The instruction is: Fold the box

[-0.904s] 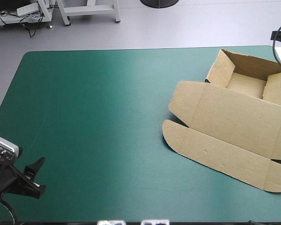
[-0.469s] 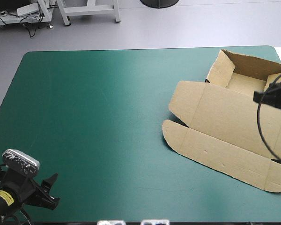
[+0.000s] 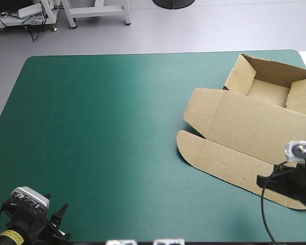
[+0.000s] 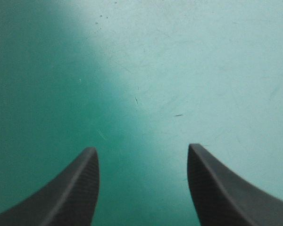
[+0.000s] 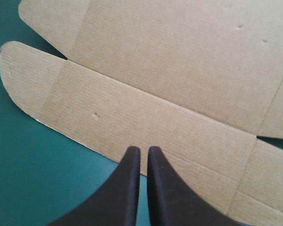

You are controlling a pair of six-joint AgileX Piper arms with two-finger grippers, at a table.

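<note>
Shows right pincer [image 5: 140, 149] closed over the near flap [image 5: 132, 113] of the brown box [image 5: 179, 61]. Finds left pincer [image 4: 142, 147] open above the teal-green bench cover [image 4: 203, 70].

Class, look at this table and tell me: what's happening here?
Two robot arms are at a brown box, now an open tray with its lid flat on the teal-green cover. The right gripper, shut and empty, is above the lid's near flap edge. The left gripper is open over bare cover, far from the box.
</note>
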